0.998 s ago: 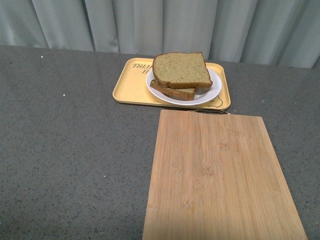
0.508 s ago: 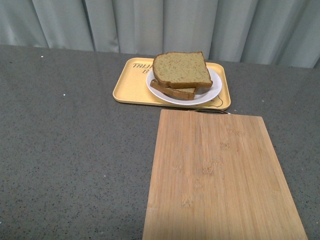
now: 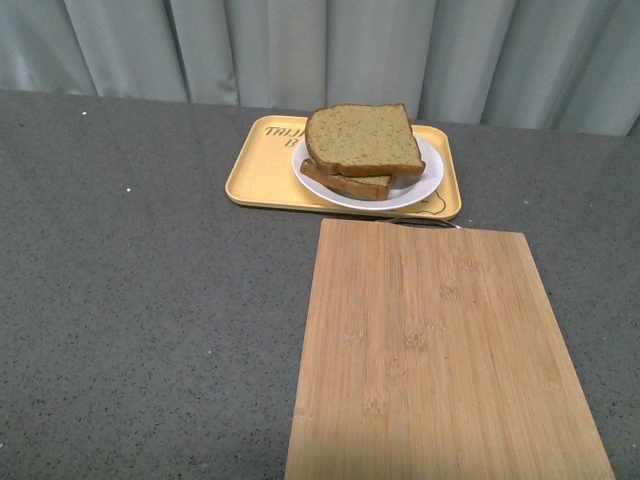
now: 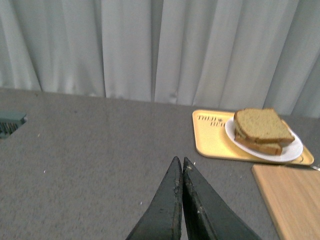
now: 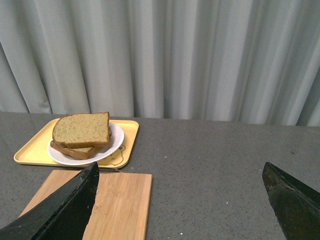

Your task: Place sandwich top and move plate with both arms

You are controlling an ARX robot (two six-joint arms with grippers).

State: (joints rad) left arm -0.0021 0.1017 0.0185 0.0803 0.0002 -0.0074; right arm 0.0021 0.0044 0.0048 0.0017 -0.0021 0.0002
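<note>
1. The front view shows neither arm; it takes in the grey speckled table (image 3: 150, 300), the yellow tray (image 3: 262, 178), the white plate (image 3: 420, 185) and the bamboo cutting board (image 3: 440, 350).
2. Only the left wrist view shows the left gripper (image 4: 181, 167): its two black tapered jaws are pressed together at the tips with nothing between them, hanging above bare table well short of the tray.
3. Only the right wrist view shows the right gripper (image 5: 182, 172): its jaws stand wide apart at the frame's two sides, empty, with the table between them.
4. The sandwich top (image 3: 362, 138) lies on a lower slice (image 3: 345, 184) on the plate, which sits on the tray's right half, at the far side of the table before the pale curtain (image 3: 320, 50).
5. Against the front views from a second and half a second ago, bread, plate, tray and board lie just as they did.
6. The top slice is brown, speckled, with a darker crust and roughly square outline; the plate is round and plain; the tray is rectangular with rounded corners and dark lettering; the board is rectangular with visible grain, its far edge just beside the tray.
</note>
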